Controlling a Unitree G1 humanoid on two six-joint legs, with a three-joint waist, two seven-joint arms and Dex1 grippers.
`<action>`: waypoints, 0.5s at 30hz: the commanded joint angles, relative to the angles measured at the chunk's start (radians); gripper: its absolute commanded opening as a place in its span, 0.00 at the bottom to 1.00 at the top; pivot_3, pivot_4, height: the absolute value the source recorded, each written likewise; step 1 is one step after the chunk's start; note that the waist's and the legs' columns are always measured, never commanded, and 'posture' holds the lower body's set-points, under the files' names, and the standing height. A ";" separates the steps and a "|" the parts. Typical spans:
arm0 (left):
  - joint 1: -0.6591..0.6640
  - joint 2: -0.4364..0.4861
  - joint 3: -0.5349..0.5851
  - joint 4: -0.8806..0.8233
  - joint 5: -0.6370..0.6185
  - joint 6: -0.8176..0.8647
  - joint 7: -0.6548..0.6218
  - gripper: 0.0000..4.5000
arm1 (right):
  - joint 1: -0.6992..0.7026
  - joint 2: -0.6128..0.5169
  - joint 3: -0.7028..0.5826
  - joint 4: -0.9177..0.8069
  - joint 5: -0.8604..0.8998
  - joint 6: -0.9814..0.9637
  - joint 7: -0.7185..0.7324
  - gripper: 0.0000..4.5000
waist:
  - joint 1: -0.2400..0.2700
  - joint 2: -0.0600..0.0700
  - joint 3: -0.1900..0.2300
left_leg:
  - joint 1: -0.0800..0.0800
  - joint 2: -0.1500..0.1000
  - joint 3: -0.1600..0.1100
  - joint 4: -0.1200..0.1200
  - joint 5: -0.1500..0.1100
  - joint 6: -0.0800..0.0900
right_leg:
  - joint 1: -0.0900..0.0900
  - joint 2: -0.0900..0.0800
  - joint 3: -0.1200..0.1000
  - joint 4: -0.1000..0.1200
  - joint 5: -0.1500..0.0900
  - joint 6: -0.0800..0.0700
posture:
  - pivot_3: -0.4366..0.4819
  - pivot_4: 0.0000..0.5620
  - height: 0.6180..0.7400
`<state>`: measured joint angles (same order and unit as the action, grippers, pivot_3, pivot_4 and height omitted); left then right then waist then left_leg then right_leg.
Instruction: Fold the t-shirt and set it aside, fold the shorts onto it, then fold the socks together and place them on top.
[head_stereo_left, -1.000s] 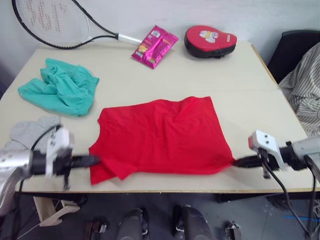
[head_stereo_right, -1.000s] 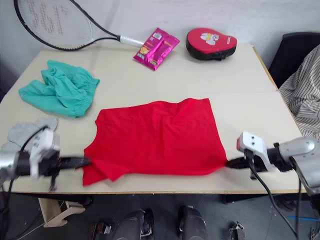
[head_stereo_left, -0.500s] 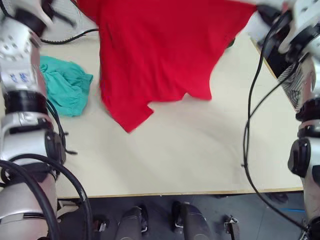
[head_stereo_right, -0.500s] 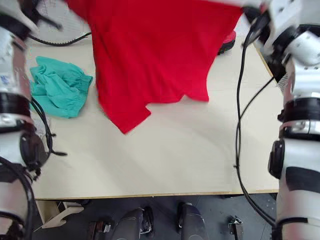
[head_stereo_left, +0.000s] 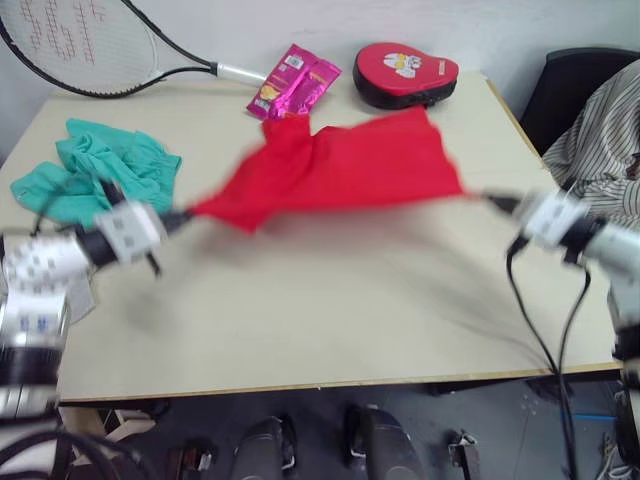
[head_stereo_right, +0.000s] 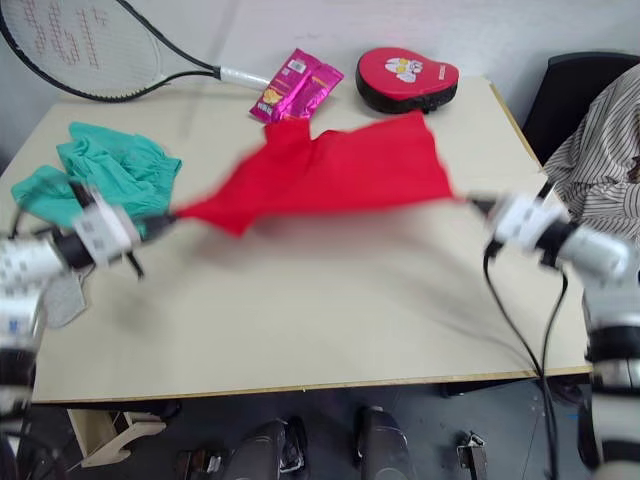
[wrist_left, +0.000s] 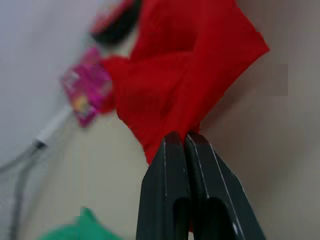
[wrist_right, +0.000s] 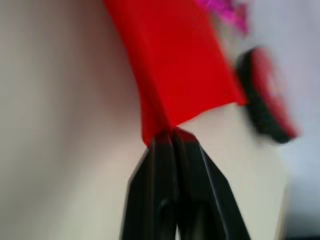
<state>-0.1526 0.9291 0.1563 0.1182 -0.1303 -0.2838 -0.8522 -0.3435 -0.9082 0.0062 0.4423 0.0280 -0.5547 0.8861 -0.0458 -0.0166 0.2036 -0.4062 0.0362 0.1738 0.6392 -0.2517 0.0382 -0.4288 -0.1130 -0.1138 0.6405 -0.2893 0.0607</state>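
T-shirt (head_stereo_left: 335, 170) stretched mid-air over worktop (head_stereo_left: 330, 320) centre, my left gripper (wrist_left: 186, 141) and right gripper (wrist_right: 171, 134) each clamped on a corner. Risks I see: thin pinch slipping, or far hem dragging onto the snack packet (head_stereo_left: 293, 80) at 12 o'clock.

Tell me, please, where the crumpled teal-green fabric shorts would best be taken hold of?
Probably at the gathered edge of the teal-green fabric shorts facing the table's middle, coming from that side: they lie bunched near the table's left edge, and both grippers are shut on the red t-shirt.
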 joint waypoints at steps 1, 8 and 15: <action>0.158 0.055 0.093 -0.258 -0.061 0.192 -0.032 0.00 | 0.095 -0.065 -0.071 -0.158 0.102 0.113 0.065 0.00 | -0.001 0.000 0.000 | 0.000 0.000 0.000 0.001 0.000 0.000 | 0.000 0.000 0.001 -0.001 0.000 0.000 | 0.48 0.27 1.00; 0.371 0.145 0.132 -0.447 -0.072 0.529 -0.088 0.00 | 0.273 -0.188 -0.060 -0.300 0.167 0.401 0.240 0.00 | 0.018 0.001 -0.001 | 0.004 0.004 -0.002 0.005 -0.009 -0.007 | 0.003 0.000 -0.001 0.000 0.000 -0.007 | 0.48 0.27 1.00; 0.358 0.171 0.110 -0.549 -0.202 0.810 -0.160 0.00 | 0.353 -0.242 -0.066 -0.495 0.299 0.738 0.341 0.00 | 0.023 0.000 -0.001 | 0.002 0.006 -0.004 0.007 -0.010 -0.009 | 0.002 0.001 -0.003 0.002 -0.002 -0.009 | 0.48 0.27 1.00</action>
<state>0.1901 1.0738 0.2556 -0.4040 -0.3088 0.4827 -0.9739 -0.0126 -1.1150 -0.0500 -0.0049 0.2877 0.0822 1.1745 -0.0226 -0.0167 0.2025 -0.4040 0.0425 0.1698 0.6458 -0.2618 0.0289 -0.4269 -0.1120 -0.1172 0.6427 -0.2916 0.0509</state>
